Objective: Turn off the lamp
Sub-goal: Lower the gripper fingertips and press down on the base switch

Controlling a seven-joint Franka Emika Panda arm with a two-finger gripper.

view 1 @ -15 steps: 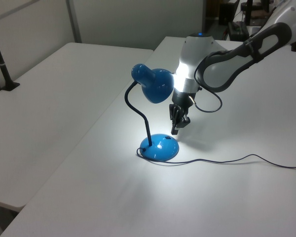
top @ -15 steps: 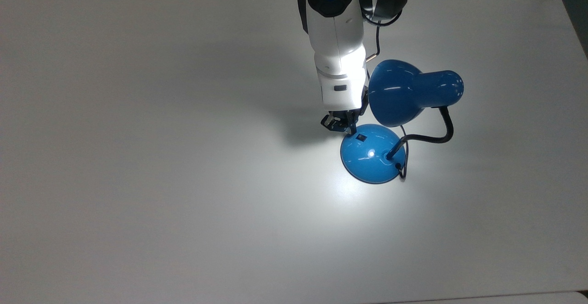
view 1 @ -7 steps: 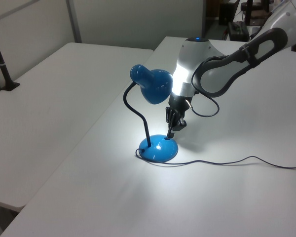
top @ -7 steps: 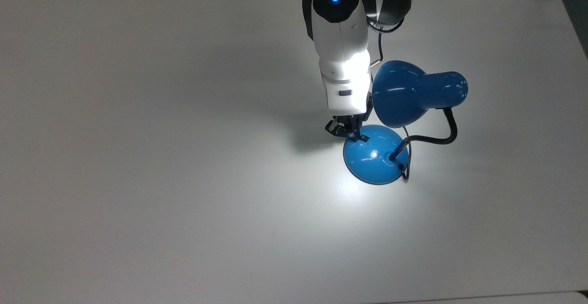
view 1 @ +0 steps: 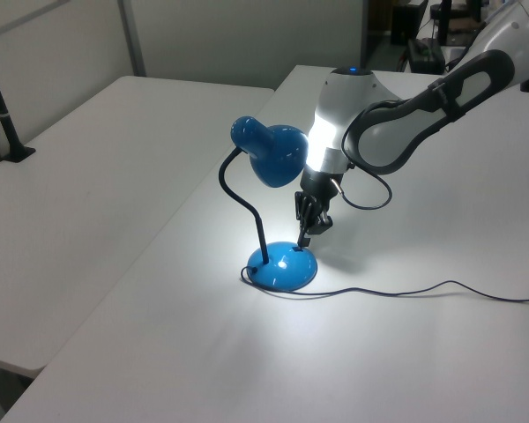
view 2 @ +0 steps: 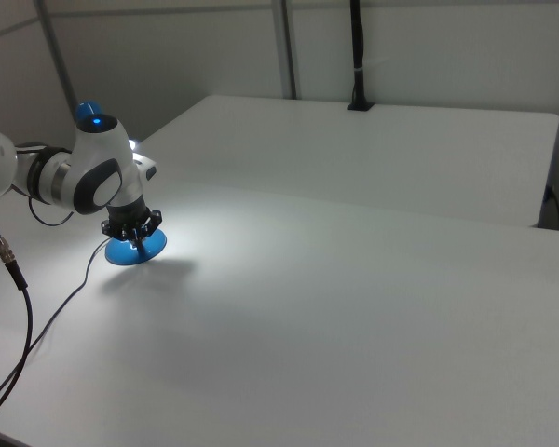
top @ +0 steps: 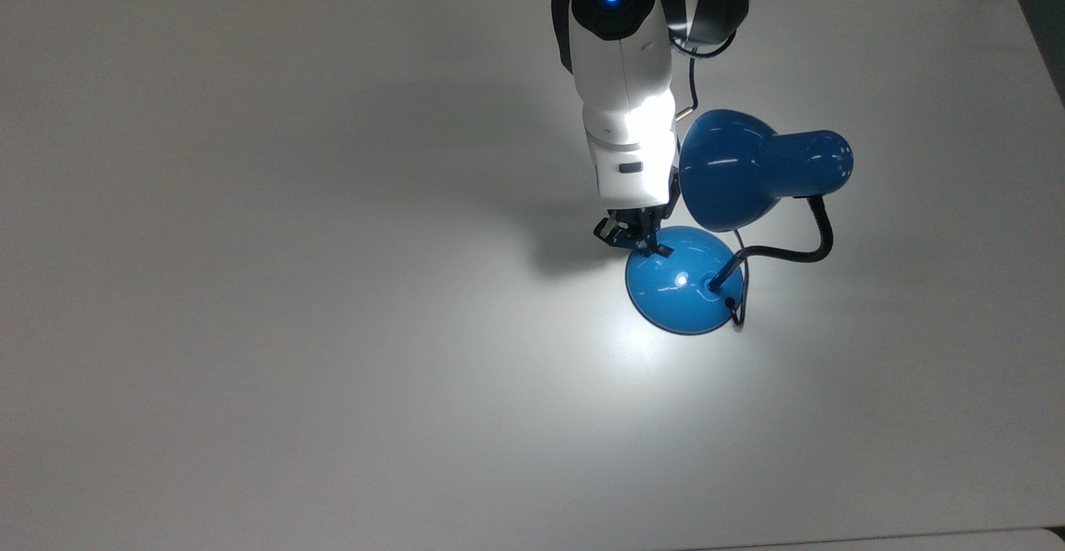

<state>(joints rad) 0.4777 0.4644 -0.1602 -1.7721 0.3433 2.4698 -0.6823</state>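
One blue desk lamp [top: 678,280] stands on the white desk [top: 291,326], lit, throwing a bright pool of light on the desk surface around its domed base. The robot's hand [top: 642,240] points down at the edge of the base on the top view's left, its fingertip at or touching the dome where the switch sits; the switch itself is still visible beside the fingertip. The fingers are closed together.

Top view: the bell-shaped shade [top: 732,170] hangs just beside the white wrist on the top view's right, and the black gooseneck [top: 819,235] loops out to the top view's right before entering the base.

Left view: the black cord [view 1: 406,291] runs from the base across the desk toward the left view's right edge, and the hand [view 1: 305,231] is seen tilted, coming down beneath the shade [view 1: 269,152].

Right view: the arm covers most of the lamp; a part of the base [view 2: 123,252] and the top of the shade [view 2: 88,113] appear, with the hand [view 2: 140,239] over the base.
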